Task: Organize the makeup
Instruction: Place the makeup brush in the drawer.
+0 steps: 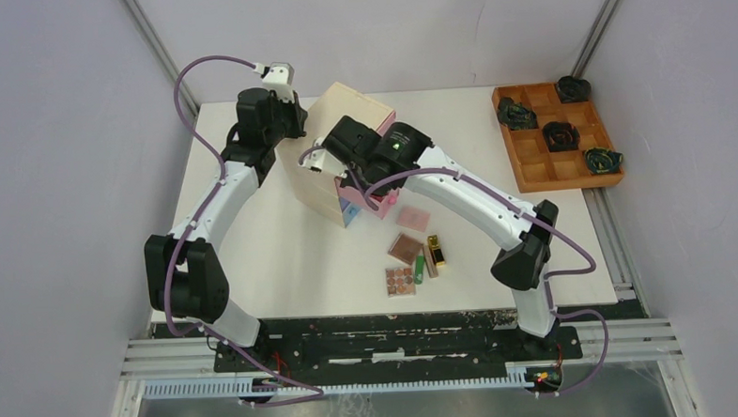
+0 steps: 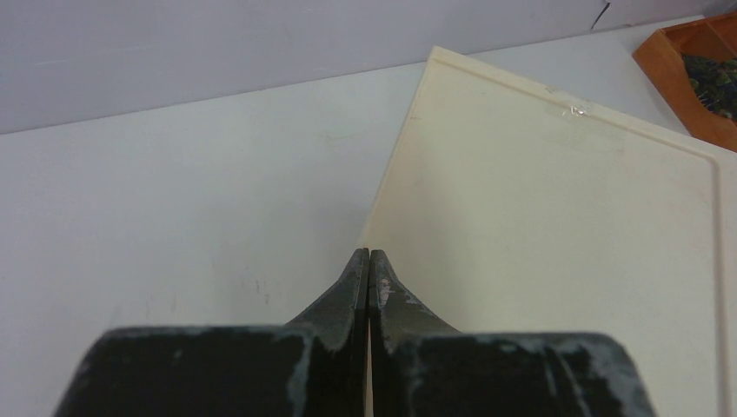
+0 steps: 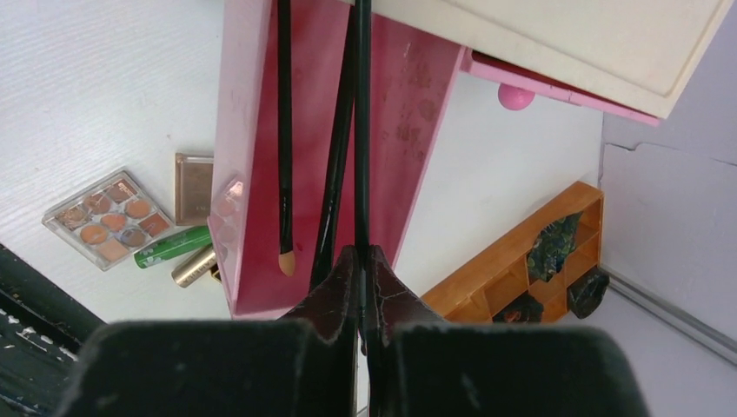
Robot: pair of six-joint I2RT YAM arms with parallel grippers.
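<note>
My right gripper (image 3: 364, 252) is shut on a thin black stick (image 3: 361, 130), which reaches forward over the open pink drawer (image 3: 417, 104) of the pale chest (image 1: 347, 106). A second black stick (image 3: 284, 130) with a tan tip lies inside that drawer. On the table beside the drawer are an eyeshadow palette (image 3: 109, 217), a brown palette (image 3: 193, 187), a green tube (image 3: 172, 247) and a gold tube (image 3: 193, 266). A pink pad (image 1: 411, 216) lies near the chest. My left gripper (image 2: 369, 254) is shut on nothing, at the left edge of the chest's cream top (image 2: 556, 217).
An orange-brown wooden grid tray (image 1: 543, 159) with dark coiled objects stands at the back right, also in the right wrist view as the tray (image 3: 521, 261). A second pink drawer with a round knob (image 3: 515, 95) sticks out of the chest. Walls enclose the table.
</note>
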